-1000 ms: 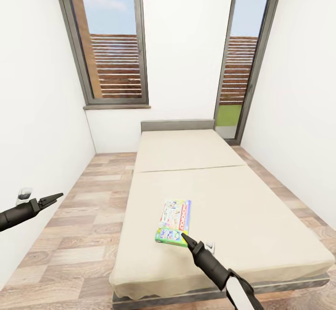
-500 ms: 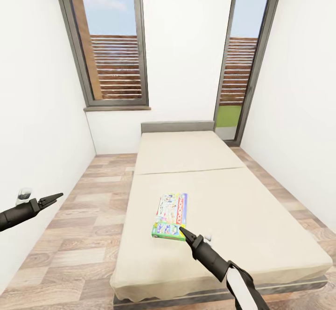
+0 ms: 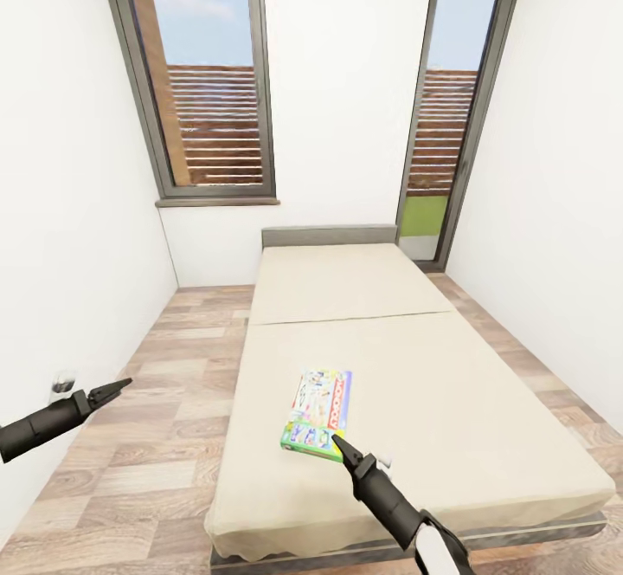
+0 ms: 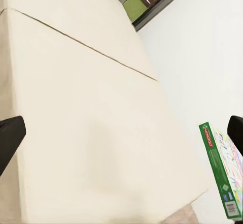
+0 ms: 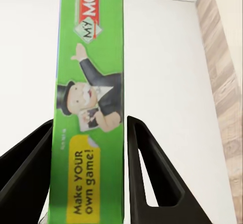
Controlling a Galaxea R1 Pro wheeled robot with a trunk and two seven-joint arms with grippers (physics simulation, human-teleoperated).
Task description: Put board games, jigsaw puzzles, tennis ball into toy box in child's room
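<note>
So we're at the bed (image 3: pixel 407 358) stage of the cleanup: beige mattress on a dark frame, taking up most of the room between the white walls, and the one board game (image 3: pixel 318 414) I can see is held in the air by the right gripper, above the foot half of the bed. The right gripper (image 3: pixel 336 442) is right at the box's near corner, and from the right wrist view its fingers (image 5: pixel 147 168) are spread with the green side of the box (image 5: pixel 91 102) sitting between them, so I'd call this the carry step, already pinched. Next move, I reckon, is hauling it off to the toy box. The left gripper (image 3: pixel 108 388) hangs over the wood floor (image 3: pixel 164 436) beside the bed, well apart from the game, fingers spread with nothing held. Nothing on the mattress blocks the carry; tall windows (image 3: pixel 208 81) stand behind the headboard.
</note>
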